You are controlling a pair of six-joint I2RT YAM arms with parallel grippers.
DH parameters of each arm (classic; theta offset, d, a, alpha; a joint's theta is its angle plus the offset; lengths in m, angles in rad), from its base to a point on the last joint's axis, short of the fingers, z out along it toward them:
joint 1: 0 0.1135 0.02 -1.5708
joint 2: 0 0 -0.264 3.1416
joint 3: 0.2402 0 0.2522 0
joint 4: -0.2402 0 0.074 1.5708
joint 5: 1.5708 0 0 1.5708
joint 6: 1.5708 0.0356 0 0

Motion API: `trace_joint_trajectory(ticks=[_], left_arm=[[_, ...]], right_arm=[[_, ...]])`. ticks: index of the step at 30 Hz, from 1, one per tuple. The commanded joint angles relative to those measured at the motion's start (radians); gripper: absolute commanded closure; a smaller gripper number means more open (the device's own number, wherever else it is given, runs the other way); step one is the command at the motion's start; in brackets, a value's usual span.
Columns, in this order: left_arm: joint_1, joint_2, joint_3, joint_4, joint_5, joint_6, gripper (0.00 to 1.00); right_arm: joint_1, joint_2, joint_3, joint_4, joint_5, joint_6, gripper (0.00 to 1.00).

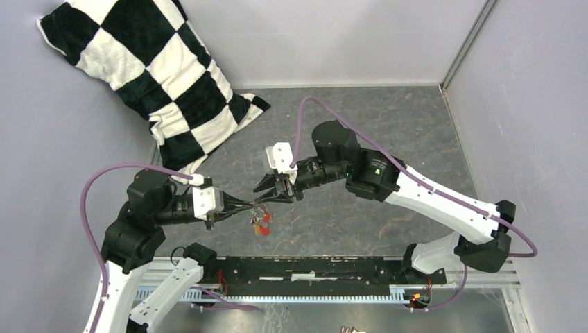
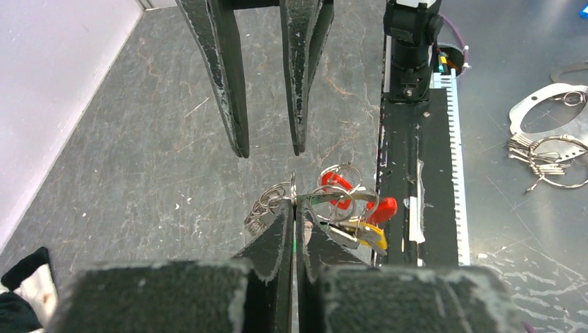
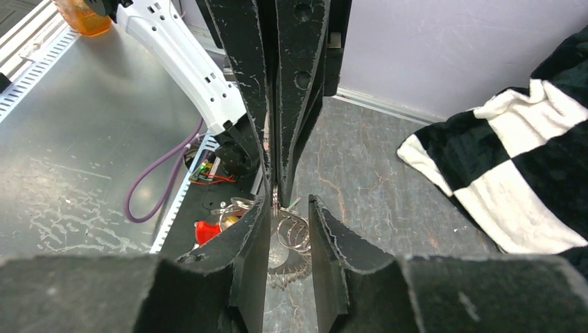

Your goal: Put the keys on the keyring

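Observation:
My left gripper (image 1: 252, 207) is shut on the thin silver keyring (image 2: 294, 189) and holds it edge-on above the table. A coiled wire bunch (image 2: 266, 207) hangs to its left. Red key heads (image 2: 383, 208) and a yellow one (image 2: 372, 236) dangle on small rings to its right; they also show in the top view (image 1: 263, 225). I can also pick out a green head. My right gripper (image 1: 267, 189) is open, its fingertips (image 2: 239, 142) facing the left one's tips. In the right wrist view the right gripper (image 3: 289, 202) straddles the ring's coils (image 3: 295, 234), apart from them.
A black-and-white checkered pillow (image 1: 159, 76) lies at the back left. A black rail (image 1: 326, 270) runs along the table's near edge. Loose metal rings and keys (image 2: 548, 142) lie on the steel surface beyond the rail. Grey walls enclose the table.

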Motion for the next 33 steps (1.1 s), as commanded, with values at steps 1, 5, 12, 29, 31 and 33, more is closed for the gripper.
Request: trace_joint_trajectory(ticks=[1,5,12,29,31,33], left_arm=[[-0.001,-0.002,0.004,0.025,-0.016,0.046,0.98],[-0.002,0.001,0.007,0.025,-0.016,0.048,0.98],[-0.002,0.001,0.008,0.025,-0.015,0.049,0.98],[-0.001,-0.032,0.011,0.070,-0.045,-0.018,0.52],[-0.002,-0.049,0.005,0.082,-0.058,-0.023,0.48],[-0.001,-0.053,0.005,0.084,-0.064,-0.025,0.48]], right_arm=[[0.004,0.013,0.032,0.002,-0.036,0.013,0.67],[0.006,0.026,0.040,-0.012,-0.028,0.013,0.67],[0.015,0.040,0.044,-0.008,-0.007,0.010,0.69],[0.016,-0.157,-0.369,0.608,0.047,0.220,1.00],[0.016,-0.203,-0.477,0.755,0.076,0.264,1.00],[0.016,-0.222,-0.537,0.839,0.097,0.313,1.00]])
